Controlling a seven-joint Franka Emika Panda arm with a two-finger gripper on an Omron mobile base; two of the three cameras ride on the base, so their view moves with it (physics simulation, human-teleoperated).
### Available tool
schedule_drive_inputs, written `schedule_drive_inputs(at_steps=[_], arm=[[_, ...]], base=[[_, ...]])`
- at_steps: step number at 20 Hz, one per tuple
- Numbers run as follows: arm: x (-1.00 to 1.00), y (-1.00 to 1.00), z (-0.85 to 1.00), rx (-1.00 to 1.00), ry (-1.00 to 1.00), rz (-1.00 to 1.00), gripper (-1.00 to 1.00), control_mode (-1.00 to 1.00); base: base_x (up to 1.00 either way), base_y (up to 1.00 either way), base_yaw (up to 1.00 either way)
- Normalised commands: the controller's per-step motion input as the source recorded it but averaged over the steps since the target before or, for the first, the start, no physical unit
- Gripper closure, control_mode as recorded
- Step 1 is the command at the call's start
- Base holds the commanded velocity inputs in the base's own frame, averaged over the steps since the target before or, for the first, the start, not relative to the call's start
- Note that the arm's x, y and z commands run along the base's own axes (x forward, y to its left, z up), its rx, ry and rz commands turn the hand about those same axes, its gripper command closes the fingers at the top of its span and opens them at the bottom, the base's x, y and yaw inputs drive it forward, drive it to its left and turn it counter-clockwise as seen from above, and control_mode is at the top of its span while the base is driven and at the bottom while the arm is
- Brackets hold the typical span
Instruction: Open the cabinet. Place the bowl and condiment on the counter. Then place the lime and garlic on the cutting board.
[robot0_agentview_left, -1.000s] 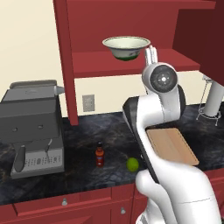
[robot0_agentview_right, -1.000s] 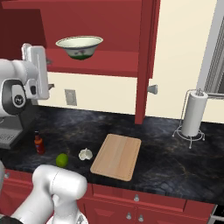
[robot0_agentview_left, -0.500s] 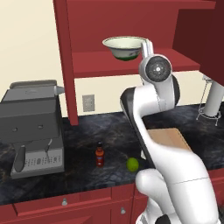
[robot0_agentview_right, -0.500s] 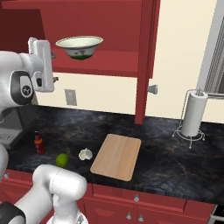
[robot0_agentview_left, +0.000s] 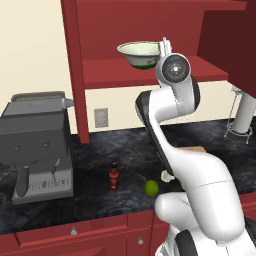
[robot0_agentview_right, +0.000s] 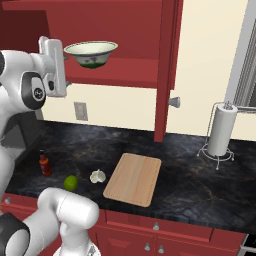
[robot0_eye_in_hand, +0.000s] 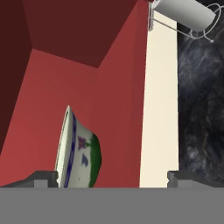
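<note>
The cabinet (robot0_agentview_left: 70, 65) (robot0_agentview_right: 167, 65) stands open. On its shelf sits the cream bowl (robot0_agentview_left: 142, 52) (robot0_agentview_right: 91, 52) (robot0_eye_in_hand: 78, 153) with a green pattern. My gripper (robot0_agentview_left: 163, 54) (robot0_agentview_right: 67, 70) (robot0_eye_in_hand: 112, 177) is open, rolled on its side at the bowl's rim, close to it, gripping nothing. On the black counter (robot0_agentview_left: 100, 155) (robot0_agentview_right: 190, 185) stand the condiment (robot0_agentview_left: 114, 177) (robot0_agentview_right: 45, 163), the lime (robot0_agentview_left: 151, 188) (robot0_agentview_right: 70, 182) and the garlic (robot0_agentview_left: 166, 175) (robot0_agentview_right: 98, 176). The cutting board (robot0_agentview_right: 134, 178) lies right of the garlic; my arm hides most of it in the left base view.
A grey coffee machine (robot0_agentview_left: 37, 145) occupies the counter's left end. A paper towel holder (robot0_agentview_right: 221, 131) (robot0_agentview_left: 244, 112) stands at the right by the wall. The cabinet's right door (robot0_agentview_right: 167, 65) hangs open between bowl and towel holder. Red drawers run below the counter edge.
My arm has lifted and reached toward the shelf, bringing the open gripper up beside the bowl. Nothing on the counter has moved.
</note>
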Motion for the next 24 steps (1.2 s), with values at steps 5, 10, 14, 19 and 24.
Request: schedule_drive_inputs(at_steps=[5,10,14,19,24], arm=[[0.37,0.00,0.07,0.00,0.00,0.00,-1.00,-1.00],[0.36,0.08,0.07,-0.01,0.00,0.00,-1.00,-1.00],[0.41,0.14,0.02,-0.02,0.00,-0.01,-1.00,-1.00],[0.45,0.13,0.01,-0.01,0.00,-0.02,-1.00,-1.00],[0.46,0.05,0.00,0.00,0.00,-0.02,-1.00,-1.00]], base=[[0.00,0.00,0.00],[0.00,0.00,0.00],[0.00,0.00,0.00],[0.00,0.00,0.00],[0.00,0.00,0.00]])
